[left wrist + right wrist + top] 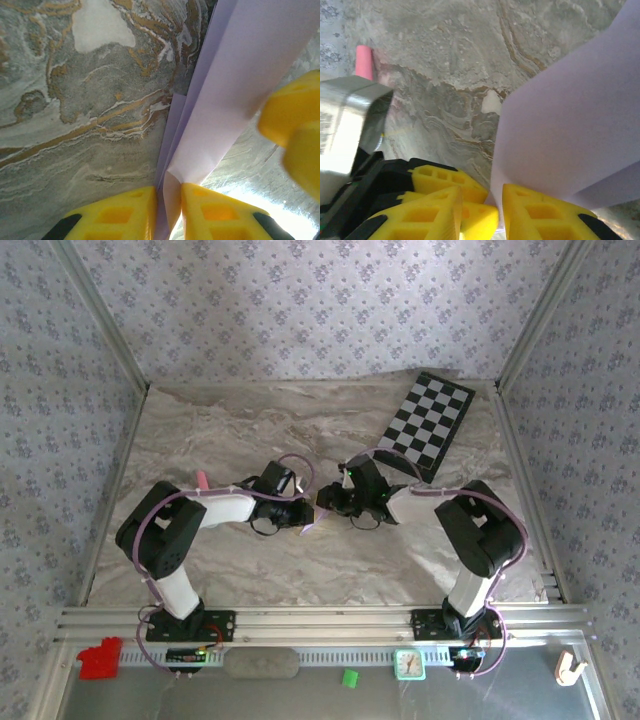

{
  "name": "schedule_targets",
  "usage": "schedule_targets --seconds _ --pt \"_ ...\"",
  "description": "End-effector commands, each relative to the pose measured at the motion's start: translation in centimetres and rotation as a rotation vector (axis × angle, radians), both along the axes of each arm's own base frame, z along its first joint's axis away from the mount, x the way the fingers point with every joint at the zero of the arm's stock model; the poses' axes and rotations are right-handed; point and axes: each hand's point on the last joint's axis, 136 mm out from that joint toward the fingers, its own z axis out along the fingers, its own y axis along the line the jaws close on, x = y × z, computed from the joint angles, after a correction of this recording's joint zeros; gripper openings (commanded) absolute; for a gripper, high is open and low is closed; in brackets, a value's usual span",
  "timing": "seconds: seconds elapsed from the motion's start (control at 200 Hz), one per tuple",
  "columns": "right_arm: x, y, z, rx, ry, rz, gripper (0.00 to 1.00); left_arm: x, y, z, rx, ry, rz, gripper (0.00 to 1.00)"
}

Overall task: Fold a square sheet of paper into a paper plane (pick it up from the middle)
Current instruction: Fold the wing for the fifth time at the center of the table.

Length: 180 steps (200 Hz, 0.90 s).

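Observation:
The lilac sheet of paper is folded into long layered flaps and is held above the marble table. My left gripper is shut on its lower folded edge, and the paper runs up from between the yellow pads. In the top view both grippers meet at mid-table: the left gripper, the right gripper, and a pale tip of paper below them. My right gripper stands narrowly open. The paper lies against its right finger, and the left finger is apart from it.
A black-and-white chequered board lies at the back right of the table. A pink cylinder lies by the left arm, and the pink cylinder is far left in the right wrist view. Patterned walls close three sides.

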Motion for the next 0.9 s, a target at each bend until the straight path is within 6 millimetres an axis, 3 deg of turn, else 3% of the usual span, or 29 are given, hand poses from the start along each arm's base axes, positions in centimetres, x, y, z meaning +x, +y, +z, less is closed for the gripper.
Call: schedule_targets --seconds 0.0,0.245,0.895 --pt "0.7 1.5 1.1 0.044 -0.019 0.018 0.27 -1.7 2.2 -3.8 0.13 0.098 0.024 0.22" --pt "0.7 0.3 -0.7 -0.038 0.021 -0.02 0.26 -1.7 2.2 -3.9 0.136 0.103 0.027 0.22" --pt "0.7 -1.2 -2.5 -0.136 0.07 -0.067 0.25 -1.8 2.3 -4.3 0.144 0.121 0.031 0.22"
